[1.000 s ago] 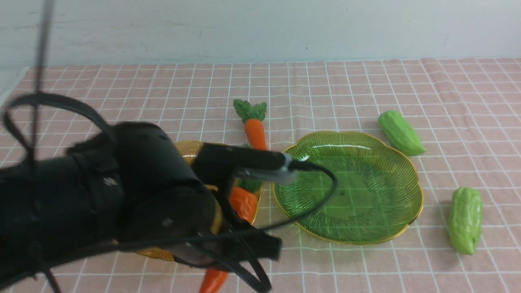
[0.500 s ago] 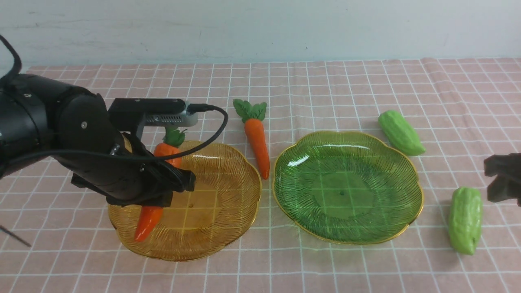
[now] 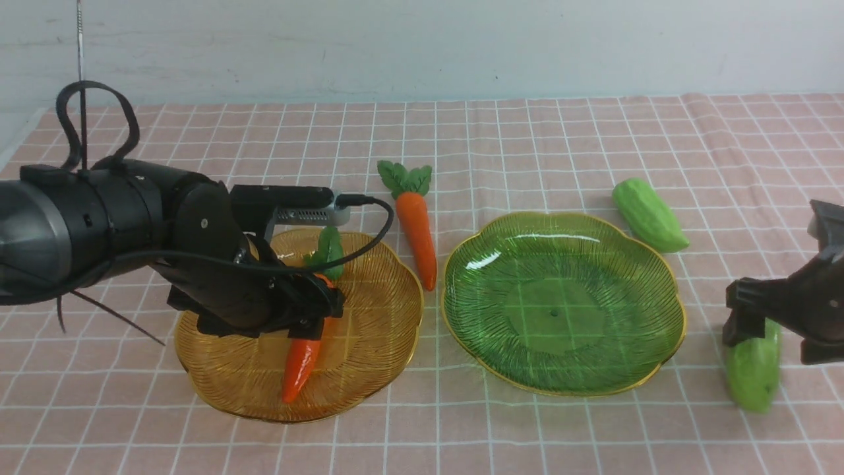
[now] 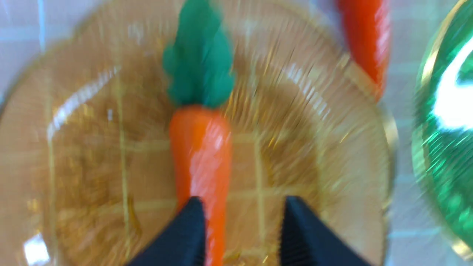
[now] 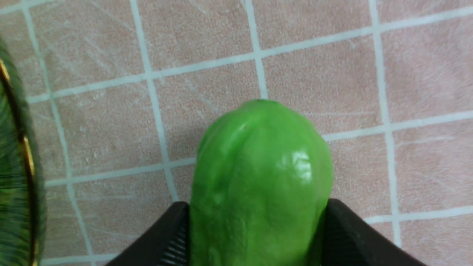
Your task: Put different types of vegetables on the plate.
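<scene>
One orange carrot (image 3: 300,359) with green leaves lies on the amber plate (image 3: 376,330). My left gripper (image 3: 316,310) hangs over it, open. In the left wrist view the carrot (image 4: 201,147) lies below the fingers, touching neither, and the gripper (image 4: 242,201) is well above the plate (image 4: 92,147). A second carrot (image 3: 417,224) lies on the cloth between the plates. My right gripper (image 3: 775,336) is shut on the near light green gourd (image 3: 752,369), its fingers pressing both sides (image 5: 258,177). The other gourd (image 3: 649,214) lies behind the green plate (image 3: 560,310).
The green plate has nothing on it and sits right of the amber one; its rim shows in the right wrist view (image 5: 14,184). A pink checked cloth (image 3: 527,132) covers the table, with a pale wall behind.
My left arm swung across the amber plate with the carrot, which now lies on the plate with the jaws apart. My right gripper came in from the right and closed on the near gourd.
</scene>
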